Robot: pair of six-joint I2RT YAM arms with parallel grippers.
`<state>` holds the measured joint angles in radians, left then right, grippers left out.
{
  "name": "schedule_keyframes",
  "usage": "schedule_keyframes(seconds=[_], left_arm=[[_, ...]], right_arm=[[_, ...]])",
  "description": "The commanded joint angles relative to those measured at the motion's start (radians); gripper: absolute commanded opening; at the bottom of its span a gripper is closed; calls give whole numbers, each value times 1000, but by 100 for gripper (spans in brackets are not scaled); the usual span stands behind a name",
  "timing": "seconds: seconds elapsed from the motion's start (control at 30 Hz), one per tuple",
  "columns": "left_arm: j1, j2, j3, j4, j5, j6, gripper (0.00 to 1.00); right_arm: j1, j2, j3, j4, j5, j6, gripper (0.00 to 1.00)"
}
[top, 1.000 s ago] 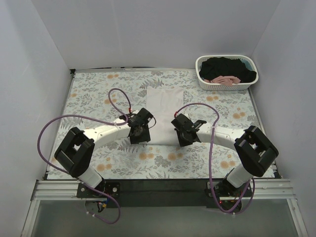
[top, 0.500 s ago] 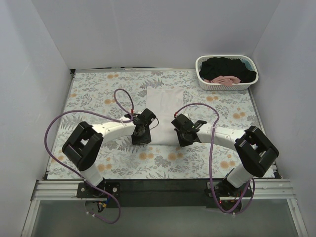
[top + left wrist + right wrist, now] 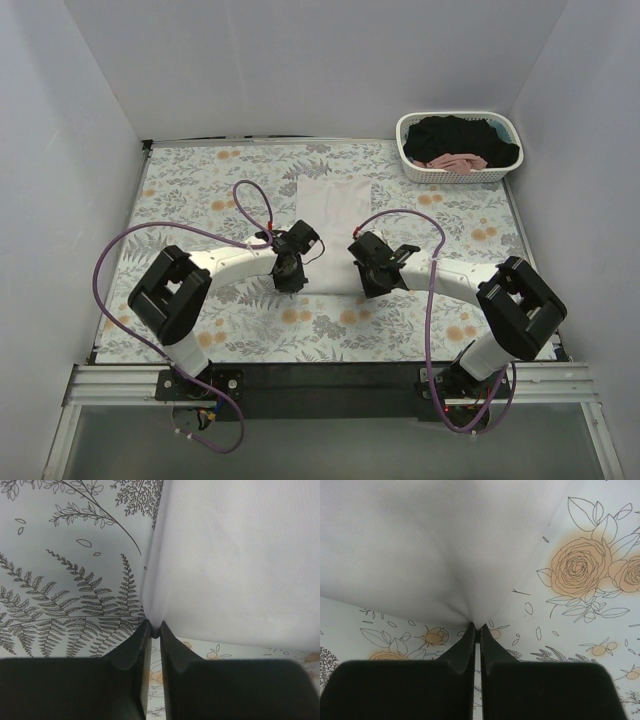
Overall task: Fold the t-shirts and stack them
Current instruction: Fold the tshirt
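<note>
A white t-shirt (image 3: pixel 330 225) lies flat in a long folded strip on the floral tablecloth (image 3: pixel 190 190), mid-table. My left gripper (image 3: pixel 291 283) is shut on the shirt's near left corner; the left wrist view shows its tips (image 3: pixel 155 630) pinching the white cloth (image 3: pixel 235 560). My right gripper (image 3: pixel 372 285) is shut on the near right corner, and in the right wrist view the cloth (image 3: pixel 435 545) puckers into the tips (image 3: pixel 477 628). More t-shirts, black (image 3: pixel 455 135) and pink (image 3: pixel 455 161), lie bundled in the basket.
A white lattice basket (image 3: pixel 410 160) stands at the table's far right corner. Purple cables (image 3: pixel 245 195) loop over both arms. White walls enclose the table on three sides.
The left gripper has lowered onto the shirt's near left corner and closed on it. The right gripper has stayed shut on its corner without moving.
</note>
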<state>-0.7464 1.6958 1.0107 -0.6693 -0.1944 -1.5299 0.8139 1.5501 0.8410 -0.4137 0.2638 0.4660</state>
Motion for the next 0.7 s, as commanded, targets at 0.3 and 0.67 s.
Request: schedule_keyframes(seconds=[0.3,0.67], left_arm=[[-48,-48,-26,-145,-4,-24,0],[-510,-358,-103,-518,162,-406,0]], right_arm=[[7,-28,-23,-195,-55,-89,1],[292,-312,-69,-539,-291,31,1]])
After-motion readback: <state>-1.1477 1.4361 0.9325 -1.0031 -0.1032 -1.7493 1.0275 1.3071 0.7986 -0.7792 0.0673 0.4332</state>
